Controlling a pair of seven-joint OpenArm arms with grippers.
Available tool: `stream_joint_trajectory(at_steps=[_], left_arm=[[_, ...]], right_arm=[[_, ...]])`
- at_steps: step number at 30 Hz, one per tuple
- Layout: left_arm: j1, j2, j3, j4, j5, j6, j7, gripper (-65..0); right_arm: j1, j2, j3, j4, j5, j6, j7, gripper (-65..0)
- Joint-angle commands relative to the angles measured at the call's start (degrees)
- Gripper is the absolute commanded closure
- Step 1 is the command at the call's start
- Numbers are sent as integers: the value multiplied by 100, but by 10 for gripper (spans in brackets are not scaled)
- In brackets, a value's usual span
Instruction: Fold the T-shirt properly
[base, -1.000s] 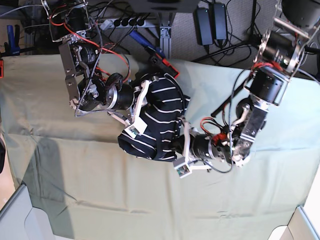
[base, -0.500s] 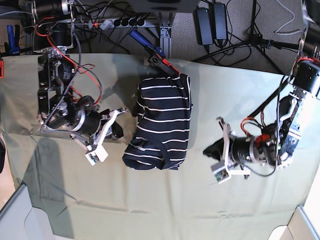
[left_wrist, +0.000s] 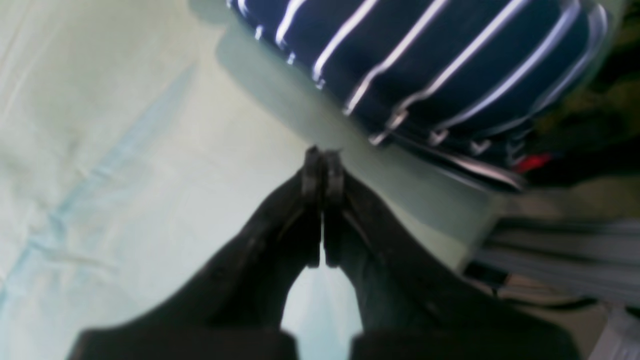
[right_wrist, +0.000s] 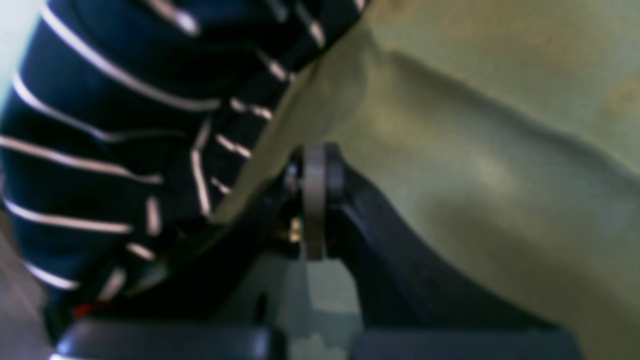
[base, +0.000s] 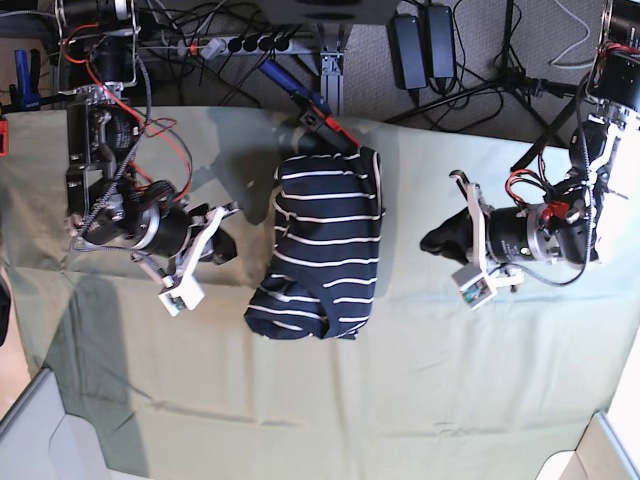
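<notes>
Two arms flank the T-shirt (base: 322, 245), which lies folded into a tall, narrow bundle near the centre of the base view, slightly above the middle of the frame, on the pale green cloth (base: 300, 400) that covers the table. Its upper end is fairly square, while the lower end bulges and curls a little toward the lower left. The left gripper (base: 437, 238) sits at centre right of that view, well apart from the shirt's right edge and holding nothing; in the left wrist view the left gripper (left_wrist: 320, 165) has its two dark fingers pressed together at the tips with only a thin seam between them, hanging over bare cloth, and the striped shirt (left_wrist: 425, 65) fills the upper right of that frame. The right gripper (base: 222, 245) is at centre left of the base view, near the shirt's left edge but not touching it. In the right wrist view the right gripper (right_wrist: 315, 165) also has its fingers brought together with nothing between them, though the picture is blurred; the shirt (right_wrist: 115, 125) occupies the left half there, and the green cloth (right_wrist: 475, 150) rises in a soft ridge across the upper right. Along the top of the base view, beyond the table's far edge, lie a power strip (base: 235, 45), black adapters (base: 425, 45) and tangled cables.
</notes>
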Motion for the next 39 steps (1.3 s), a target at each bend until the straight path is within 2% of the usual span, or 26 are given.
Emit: stream_joint_trajectory(at_steps=[1, 6, 9, 12, 20, 27, 33, 37, 39], left_arm=[[24, -57, -175, 275, -188, -67, -90, 0], [577, -59, -658, 968, -249, -67, 85, 0], [1005, -57, -968, 1032, -275, -67, 90, 0], [1401, -57, -1340, 1038, -291, -67, 83, 0], [2726, -57, -2629, 1056, -595, -67, 332, 0], [4295, -55, -3674, 1056, -660, -67, 358, 0], [5515, -7, -3786, 732, -304, -67, 275, 0], [5783, 9, -3685, -164, 52, -67, -11, 0], [5683, 9, -3539, -774, 334, 223, -127, 0]], right_arm=[[109, 48, 155, 107, 216, 417, 107, 0], [74, 70, 745, 107, 496, 417, -258, 0], [-205, 299, 1095, 109, 905, 420, -258, 0], [-570, 490, 1493, 195, 1014, 422, -345, 0], [-2140, 807, 2597, 1095, 1255, 422, -428, 0], [-3593, 802, 3158, 1414, 1362, 422, -514, 0], [-4826, 708, 3169, 1355, 1290, 420, -511, 0], [-5431, 614, 3167, 844, 1038, 415, -444, 0], [-5512, 566, 3167, 345, 839, 391, -439, 0]])
